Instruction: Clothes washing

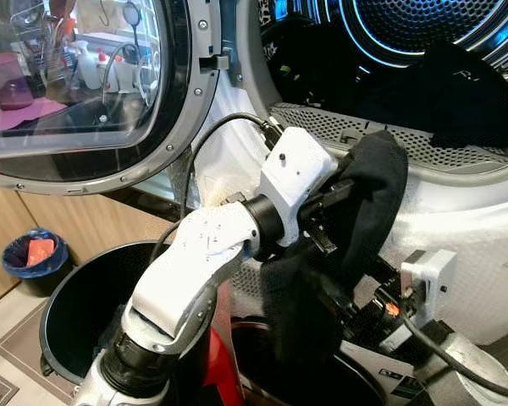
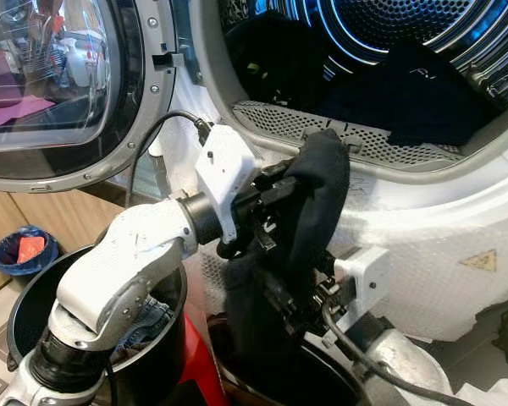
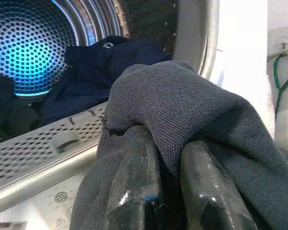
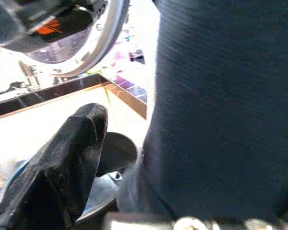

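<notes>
Garment: black, fine mesh weave. Drum: perforated steel, lit blue. Clothes inside: dark navy. Bucket, near left: black. Bin, far left: blue.

We see our left arm cased in glossy white-silver shells joined by a black ring, its white wrist block dotted with small dark screws. A black cable loops from it. Our right wrist block is white, trailing another black cable.
</notes>
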Controlling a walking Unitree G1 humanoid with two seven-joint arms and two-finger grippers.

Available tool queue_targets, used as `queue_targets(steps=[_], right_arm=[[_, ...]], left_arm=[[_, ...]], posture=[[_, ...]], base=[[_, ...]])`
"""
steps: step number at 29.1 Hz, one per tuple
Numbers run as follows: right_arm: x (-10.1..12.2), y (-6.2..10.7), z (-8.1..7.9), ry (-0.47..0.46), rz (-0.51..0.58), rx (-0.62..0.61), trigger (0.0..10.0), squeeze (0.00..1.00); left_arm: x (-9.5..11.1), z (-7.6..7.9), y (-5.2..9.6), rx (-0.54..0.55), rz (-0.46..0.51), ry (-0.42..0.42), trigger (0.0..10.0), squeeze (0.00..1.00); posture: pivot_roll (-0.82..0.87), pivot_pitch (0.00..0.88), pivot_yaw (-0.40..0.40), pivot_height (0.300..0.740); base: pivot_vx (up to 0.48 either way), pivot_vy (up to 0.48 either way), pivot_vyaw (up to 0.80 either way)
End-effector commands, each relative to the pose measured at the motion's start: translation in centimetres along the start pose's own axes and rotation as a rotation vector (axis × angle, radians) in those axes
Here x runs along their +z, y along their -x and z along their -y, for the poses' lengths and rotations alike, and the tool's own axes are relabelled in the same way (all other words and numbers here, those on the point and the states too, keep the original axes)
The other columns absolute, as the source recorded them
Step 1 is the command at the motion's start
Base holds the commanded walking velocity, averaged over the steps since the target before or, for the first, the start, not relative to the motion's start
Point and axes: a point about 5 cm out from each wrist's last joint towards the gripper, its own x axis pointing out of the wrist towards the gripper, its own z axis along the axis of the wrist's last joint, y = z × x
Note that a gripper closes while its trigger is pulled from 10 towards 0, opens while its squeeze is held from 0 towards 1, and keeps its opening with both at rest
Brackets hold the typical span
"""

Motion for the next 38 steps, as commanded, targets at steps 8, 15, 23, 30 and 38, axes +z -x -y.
queue_targets(steps=[8, 15, 23, 30, 38], right_arm=[[0.2, -0.9, 0.5, -0.013, 0.040, -0.150, 10.0, 0.00], [0.1, -1.8, 0.8, -0.039, 0.067, -0.266, 10.0, 0.00], [-0.4, -2.4, 0.8, -0.081, 0.077, -0.306, 6.2, 0.00], [-0.7, -2.4, 1.2, -0.175, 0.090, -0.323, 0.0, 0.00], [-0.8, -2.6, 1.0, -0.193, 0.091, -0.333, 0.0, 0.00]], left_arm=[[1.6, 1.9, -2.0, -0.029, 0.070, 0.066, 10.0, 0.00], [2.3, 3.5, -3.6, -0.056, 0.107, 0.144, 10.0, 0.00], [2.7, 4.2, -4.1, -0.075, 0.124, 0.175, 10.0, 0.00], [3.2, 4.8, -4.5, -0.073, 0.144, 0.202, 10.0, 0.00], [3.4, 5.2, -4.6, -0.085, 0.155, 0.212, 10.0, 0.00]], posture=[[-0.02, 0.069, 0.003, 0.740], [-0.02, 0.068, 0.003, 0.740], [-0.02, 0.061, 0.007, 0.740], [-0.02, 0.052, 0.007, 0.740], [-0.02, 0.044, 0.007, 0.740]], base=[[0.000, 0.000, 0.00], [0.000, 0.000, 0.00], [0.000, 0.000, 0.00], [0.000, 0.000, 0.00], [0.000, 0.000, 0.00]])
